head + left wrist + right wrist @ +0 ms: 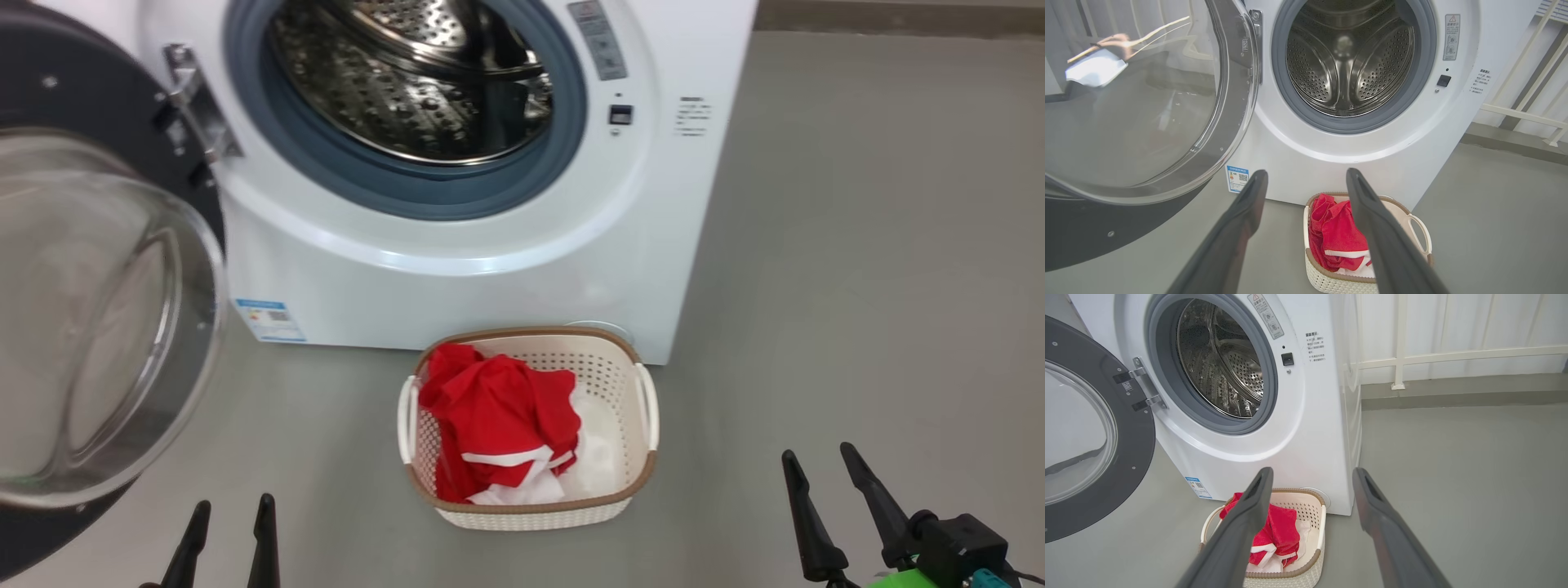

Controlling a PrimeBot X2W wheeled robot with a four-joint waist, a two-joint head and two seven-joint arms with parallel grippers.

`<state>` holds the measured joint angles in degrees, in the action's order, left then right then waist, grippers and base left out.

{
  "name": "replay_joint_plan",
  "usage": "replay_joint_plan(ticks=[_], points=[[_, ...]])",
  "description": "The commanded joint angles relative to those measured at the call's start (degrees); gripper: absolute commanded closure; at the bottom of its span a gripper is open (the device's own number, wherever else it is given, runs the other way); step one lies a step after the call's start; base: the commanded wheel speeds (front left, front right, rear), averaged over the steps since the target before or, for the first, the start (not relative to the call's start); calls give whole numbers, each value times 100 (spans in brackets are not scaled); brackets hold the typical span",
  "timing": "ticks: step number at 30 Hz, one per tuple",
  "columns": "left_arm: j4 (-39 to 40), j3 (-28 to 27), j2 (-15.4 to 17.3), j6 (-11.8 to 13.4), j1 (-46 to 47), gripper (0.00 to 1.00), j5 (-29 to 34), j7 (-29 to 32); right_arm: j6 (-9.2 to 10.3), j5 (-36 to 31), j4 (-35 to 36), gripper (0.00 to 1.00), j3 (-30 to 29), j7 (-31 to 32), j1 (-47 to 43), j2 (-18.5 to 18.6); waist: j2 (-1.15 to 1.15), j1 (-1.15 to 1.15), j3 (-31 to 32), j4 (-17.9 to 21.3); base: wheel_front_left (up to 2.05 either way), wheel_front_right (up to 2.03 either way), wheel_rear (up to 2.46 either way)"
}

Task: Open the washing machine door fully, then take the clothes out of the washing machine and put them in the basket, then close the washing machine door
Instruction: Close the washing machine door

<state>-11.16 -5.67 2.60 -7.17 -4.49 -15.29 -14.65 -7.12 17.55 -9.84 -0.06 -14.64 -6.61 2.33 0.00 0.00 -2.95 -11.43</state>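
Finding the drum point(408, 82) at top centre bare, we are seeing the clothes point(498, 408) lying in the basket point(531, 333) at lower centre; left gripper point(233, 502) and right gripper point(816, 451) are gaping empty; the washing machine door point(106, 327), left, is awaiting closing.

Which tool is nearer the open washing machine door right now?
Left. The left tool hangs open just below the washing machine door, near its lower rim. The right tool, also open, is past the basket, far from the door.
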Motion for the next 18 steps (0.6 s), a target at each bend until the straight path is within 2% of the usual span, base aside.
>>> replay_joint_plan(ticks=[1, 14, 18], points=[[93, -196, 30, -32, 87, 0, -57, -35, -36, -41, 98, 0, 197, -36, 135, 98, 0, 0, 79, -414, 0, 0, 0], [56, -155, 29, 124, -43, 0, -321, -35, -36, -3, -48, 0, 591, -36, 320, 179, 0, 0, 169, -1405, 0, 0, 0], [89, -160, 29, 182, -78, 0, -406, -35, -36, 8, -80, 0, 699, -36, 373, 190, 0, 0, 140, -1562, 0, 0, 0]])
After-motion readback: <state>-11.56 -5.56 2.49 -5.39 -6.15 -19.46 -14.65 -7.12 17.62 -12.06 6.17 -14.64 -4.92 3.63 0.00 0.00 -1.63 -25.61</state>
